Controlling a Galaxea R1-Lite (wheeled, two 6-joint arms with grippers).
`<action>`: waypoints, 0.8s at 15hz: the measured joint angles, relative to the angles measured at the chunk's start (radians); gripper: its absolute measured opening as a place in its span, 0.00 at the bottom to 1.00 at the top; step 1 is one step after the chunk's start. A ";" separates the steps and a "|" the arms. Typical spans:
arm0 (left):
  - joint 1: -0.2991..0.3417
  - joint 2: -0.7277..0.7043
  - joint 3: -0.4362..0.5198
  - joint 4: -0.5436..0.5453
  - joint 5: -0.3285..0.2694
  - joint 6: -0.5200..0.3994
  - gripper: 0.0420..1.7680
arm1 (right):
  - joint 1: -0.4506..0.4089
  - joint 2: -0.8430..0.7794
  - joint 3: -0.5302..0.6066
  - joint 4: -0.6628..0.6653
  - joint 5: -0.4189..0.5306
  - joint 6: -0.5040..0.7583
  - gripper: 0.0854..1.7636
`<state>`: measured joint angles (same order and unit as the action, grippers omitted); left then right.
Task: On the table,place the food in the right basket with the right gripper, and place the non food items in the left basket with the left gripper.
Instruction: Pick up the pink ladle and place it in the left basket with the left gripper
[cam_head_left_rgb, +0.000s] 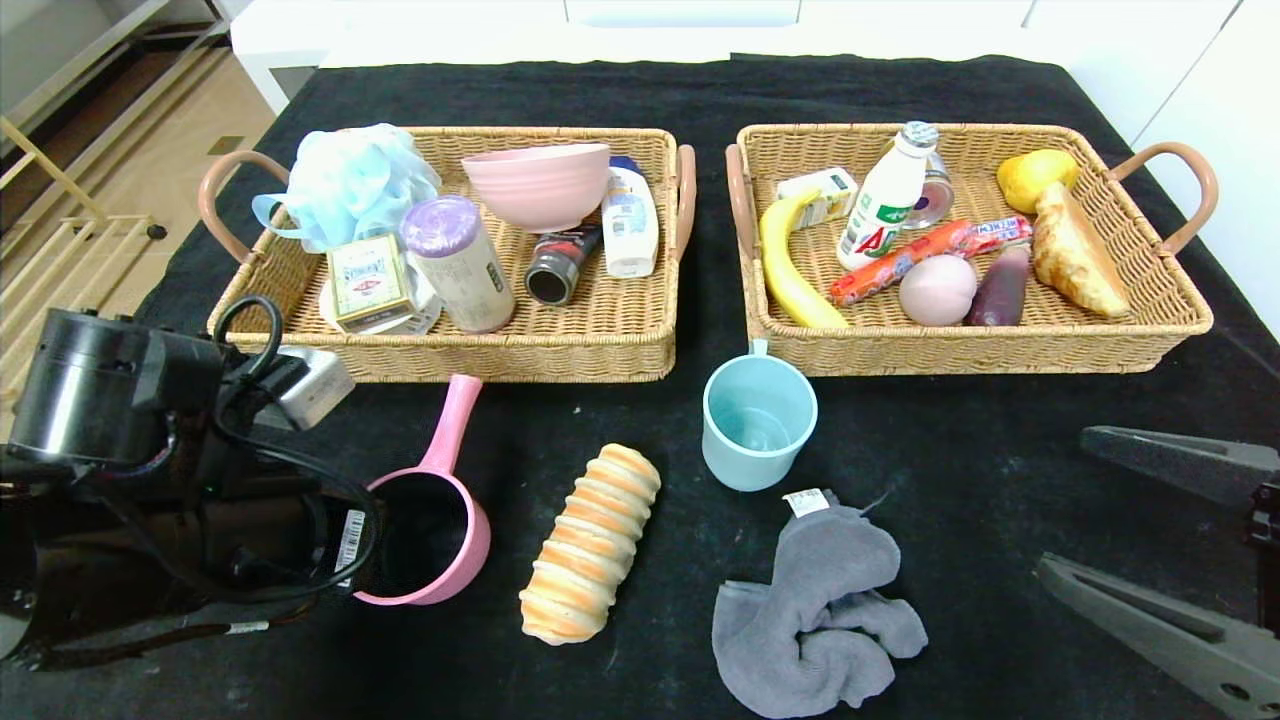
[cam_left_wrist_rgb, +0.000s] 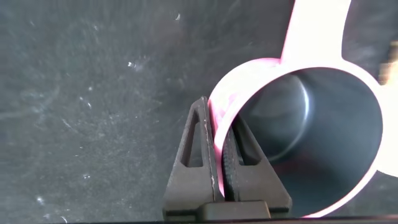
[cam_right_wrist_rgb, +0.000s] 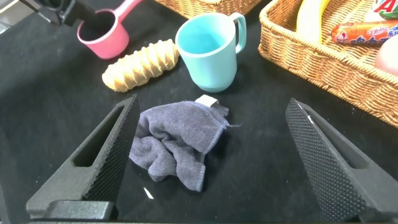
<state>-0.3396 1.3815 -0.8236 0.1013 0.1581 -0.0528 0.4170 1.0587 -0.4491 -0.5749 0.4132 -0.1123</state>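
Pink ladle (cam_head_left_rgb: 432, 520): lies on the black table (cam_head_left_rgb: 1000, 420) at the near left, in front of the left basket (cam_head_left_rgb: 560, 345) and well left of the bread roll (cam_head_left_rgb: 592, 540). Non-food, so it belongs in that basket.
Ladle axis: bowl toward the robot, handle (cam_head_left_rgb: 452, 420) running away toward the basket front, its tip close to the wicker wall.
Left gripper (cam_left_wrist_rgb: 216, 163): at the bowl's near-left rim, fingers pressed together with the pink rim (cam_left_wrist_rgb: 219, 134) pinched between them, one finger outside the wall and one inside the cup.
Relation that matters: the grip is at the bowl end, so the handle sticks out ahead of the gripper, pointing at the basket. I judge a lift must clear the front wall with the handle leading.
Basket room: the left basket already holds a bowl (cam_head_left_rgb: 540, 182), a mesh sponge (cam_head_left_rgb: 350, 185), a jar (cam_head_left_rgb: 462, 262) and other items; the free patch seems to be toward its front right.
Nearer arm: the left, already on the ladle.
Right gripper (cam_right_wrist_rgb: 214, 158): parked well above the table at the near right, fingers spread wide, holding nothing; the grey cloth (cam_right_wrist_rgb: 177, 143) lies on the table beyond it.
Also left on table: blue mug (cam_head_left_rgb: 758, 420).
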 joint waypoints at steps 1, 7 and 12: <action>-0.016 -0.021 -0.003 0.001 -0.001 0.003 0.08 | 0.000 0.000 0.000 0.001 0.000 -0.001 0.97; -0.068 -0.095 -0.120 -0.001 -0.020 0.008 0.08 | 0.003 -0.008 0.000 0.000 0.000 -0.001 0.97; -0.093 -0.045 -0.274 -0.040 -0.041 0.018 0.08 | 0.006 -0.007 0.000 0.002 0.000 -0.002 0.97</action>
<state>-0.4323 1.3364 -1.0979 0.0615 0.1172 -0.0349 0.4232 1.0515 -0.4494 -0.5728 0.4128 -0.1140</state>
